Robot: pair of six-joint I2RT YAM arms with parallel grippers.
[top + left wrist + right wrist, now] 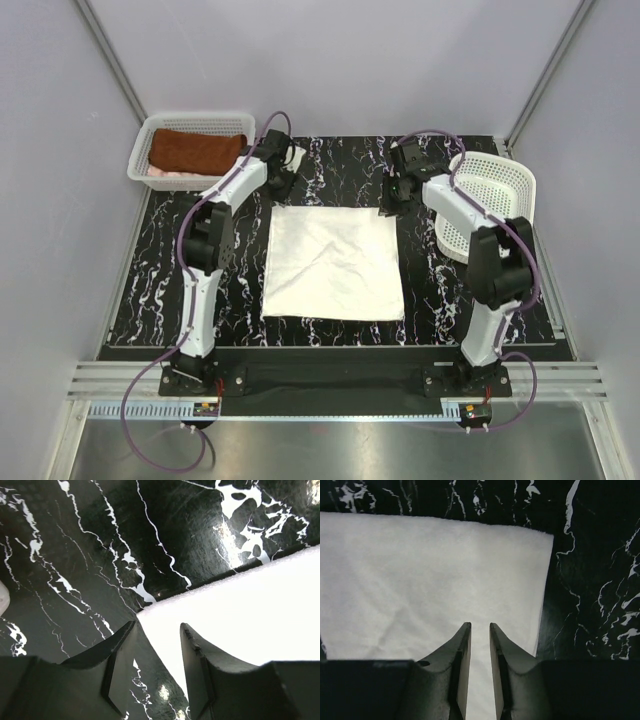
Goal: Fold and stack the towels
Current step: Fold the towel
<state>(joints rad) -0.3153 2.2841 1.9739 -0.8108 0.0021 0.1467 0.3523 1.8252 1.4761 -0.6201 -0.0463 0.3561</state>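
A white towel (333, 262) lies spread flat in the middle of the black marble table. A rust-brown towel (195, 152) lies folded in the far-left basket, on top of a pale pink towel (165, 175) of which only an edge shows. My left gripper (283, 180) is open at the white towel's far-left corner; in the left wrist view that corner (165, 615) lies between the spread fingers of my left gripper (157, 625). My right gripper (393, 195) hovers by the far-right corner. In its wrist view my right gripper (480, 625) stands narrowly open and empty over the white towel (420, 580).
A white mesh basket (160, 130) holding two towels stands at the far left corner. A second white mesh basket (495, 195) leans tilted at the right edge, beside my right arm. Grey walls enclose the table.
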